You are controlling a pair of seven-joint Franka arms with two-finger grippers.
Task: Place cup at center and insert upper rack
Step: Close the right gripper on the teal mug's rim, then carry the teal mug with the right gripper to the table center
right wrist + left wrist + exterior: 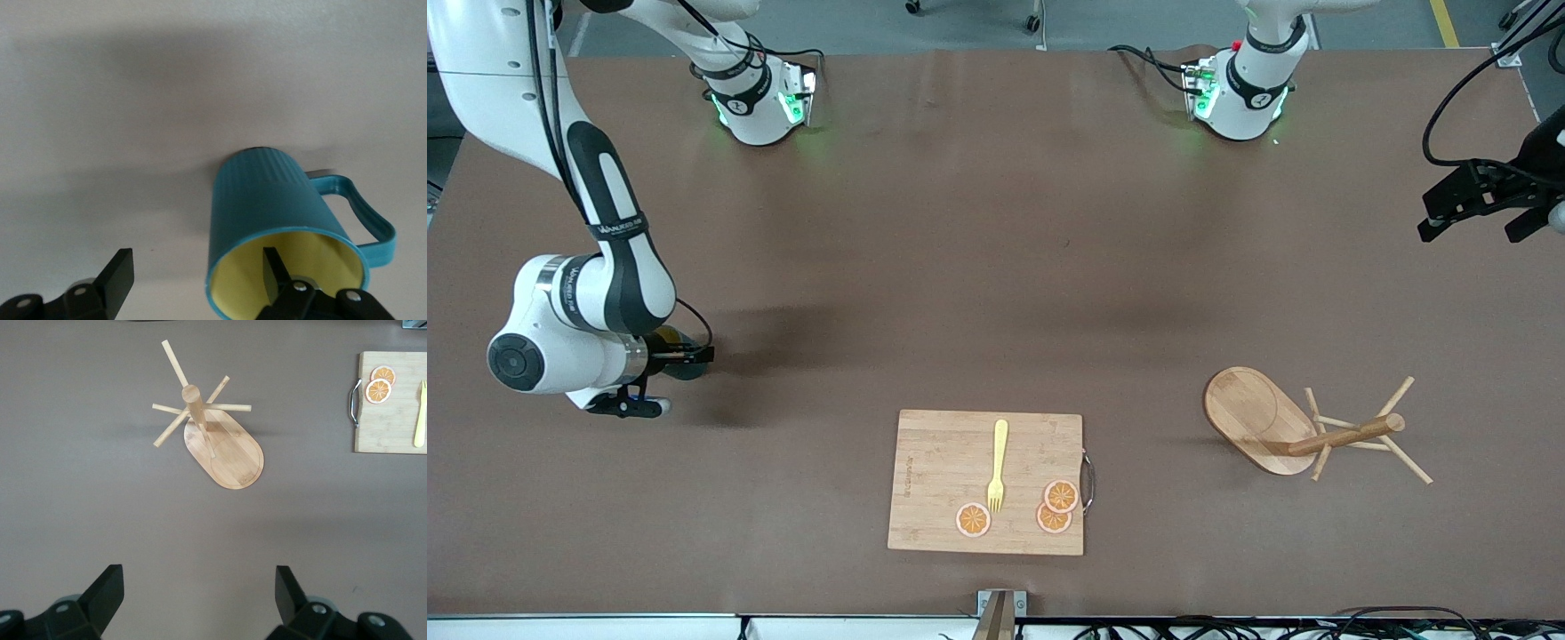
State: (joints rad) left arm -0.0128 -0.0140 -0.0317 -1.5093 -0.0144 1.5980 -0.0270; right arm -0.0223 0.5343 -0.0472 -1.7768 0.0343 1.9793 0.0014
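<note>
Teal cup (280, 220) upright | right gripper (193, 273) straddles rim, one finger inside, jaws apart, not gripping

one cup (277, 213), teal outside and yellow inside, with a single handle. one upper rack (1303, 428), a wooden mug tree on an oval base; its pegs near the top of the post number about six, though the crossing sticks make an exact count uncertain. one rectangular cutting board (943, 484) with one metal handle (1088, 481) at its edge. one yellow fork (998, 463) on that board. three orange slices (1054, 507) on the board, two of them overlapping and one apart. two robot arms, each with one gripper: the left gripper (199, 597) and the right gripper (197, 275), so two grippers in all. one brown surface (960, 267) carrying everything.
</note>
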